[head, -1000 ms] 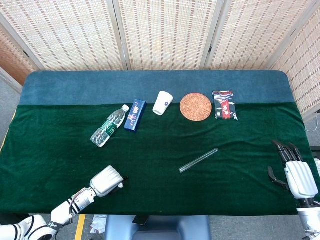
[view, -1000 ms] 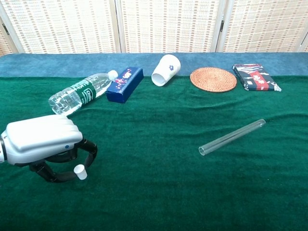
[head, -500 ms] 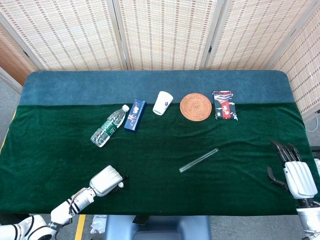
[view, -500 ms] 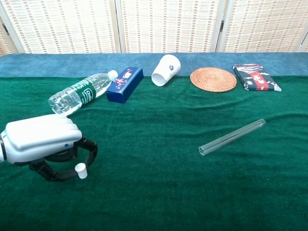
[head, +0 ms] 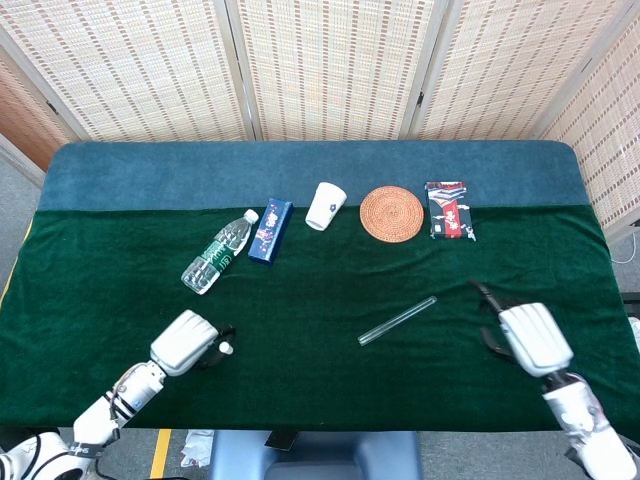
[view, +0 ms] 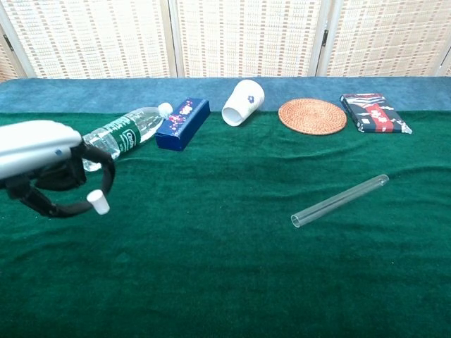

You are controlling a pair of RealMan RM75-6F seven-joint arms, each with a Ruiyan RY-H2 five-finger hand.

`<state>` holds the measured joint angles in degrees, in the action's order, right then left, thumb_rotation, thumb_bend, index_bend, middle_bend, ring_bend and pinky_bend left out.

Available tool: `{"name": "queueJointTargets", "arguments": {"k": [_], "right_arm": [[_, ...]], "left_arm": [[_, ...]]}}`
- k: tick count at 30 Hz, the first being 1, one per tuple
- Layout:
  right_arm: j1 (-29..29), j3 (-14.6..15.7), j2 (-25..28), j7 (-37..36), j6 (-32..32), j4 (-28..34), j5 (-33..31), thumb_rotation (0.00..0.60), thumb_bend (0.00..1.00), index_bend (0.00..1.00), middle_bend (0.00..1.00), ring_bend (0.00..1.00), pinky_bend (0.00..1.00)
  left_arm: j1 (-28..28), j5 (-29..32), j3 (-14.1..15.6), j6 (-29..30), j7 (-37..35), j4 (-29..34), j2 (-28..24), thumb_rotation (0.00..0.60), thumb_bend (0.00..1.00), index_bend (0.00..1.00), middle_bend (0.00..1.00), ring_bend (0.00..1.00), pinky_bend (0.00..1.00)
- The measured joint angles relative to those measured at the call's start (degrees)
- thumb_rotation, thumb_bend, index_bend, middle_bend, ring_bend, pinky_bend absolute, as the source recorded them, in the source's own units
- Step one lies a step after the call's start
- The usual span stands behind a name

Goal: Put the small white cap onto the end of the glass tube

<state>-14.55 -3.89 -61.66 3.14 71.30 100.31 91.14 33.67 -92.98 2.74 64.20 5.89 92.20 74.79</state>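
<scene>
A small white cap (view: 97,203) (head: 227,348) is pinched at the fingertips of my left hand (view: 44,163) (head: 186,343), which hangs above the green cloth at the front left. The clear glass tube (view: 340,201) (head: 397,320) lies slanted on the cloth right of centre, its open end toward the front. My right hand (head: 525,338) hovers to the right of the tube with fingers curled downward and nothing in them; the chest view does not show it.
Along the back lie a water bottle (view: 121,136) on its side, a blue box (view: 182,123), a tipped white paper cup (view: 242,102), a woven coaster (view: 312,115) and a dark packet (view: 374,113). The table's front edge (head: 320,428) is close to both hands.
My left hand has lifted the cap off the cloth and moved back and left. My right hand has swung in from the far right edge toward the tube.
</scene>
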Motion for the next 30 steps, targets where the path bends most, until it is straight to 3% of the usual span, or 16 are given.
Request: {"name": "queueJointTargets", "arguments": {"k": [4,8,14,17,22,30], "right_arm": [[-4.4,-1.0,-2.4,5.4,-6.3,0.6,-1.7,0.600,0.53,0.27,0.89,0.96,0.92],[-7.8,-1.9,-6.3,10.5,-10.2,-0.3,-4.1,0.600,0.53,0.37,0.99,1.00,1.00],[-12.4,-2.5,-11.0,15.8,-15.9,-3.7,-7.8,0.600,0.52,0.41,1.00,1.00,1.00],[-14.4,-2.5,-13.0,18.1,-17.8,-5.8,-8.8,0.600,0.47,0.41,1.00,1.00,1.00],[-16.9,-2.3,-16.0,20.9,-19.7,-9.0,-9.9,0.600,0.41,0.41,1.00,1.00,1.00],[-19.3,-1.4,-19.1,24.0,-21.6,-12.8,-11.3,0.600,0.41,0.41,1.00,1.00,1.00]], "left_arm": [[-1.1,0.3,-0.5,1.8,-1.4,0.7,-1.3,0.600,0.53,0.56,1.00,0.88,0.80],[-1.9,0.3,-0.1,2.0,-1.8,0.6,-1.8,0.600,0.53,0.55,1.00,0.88,0.80],[-2.3,0.5,0.2,1.5,-2.0,0.1,-1.5,0.600,0.53,0.55,1.00,0.88,0.80],[-2.3,0.7,0.3,0.8,-1.8,-0.1,-1.3,0.600,0.53,0.55,1.00,0.88,0.80],[-2.2,0.8,0.3,0.0,-1.4,-0.5,-0.6,0.600,0.53,0.55,1.00,0.88,0.80],[-2.2,1.0,0.2,-0.7,-1.1,-1.1,0.0,0.600,0.53,0.54,1.00,0.88,0.80]]}}
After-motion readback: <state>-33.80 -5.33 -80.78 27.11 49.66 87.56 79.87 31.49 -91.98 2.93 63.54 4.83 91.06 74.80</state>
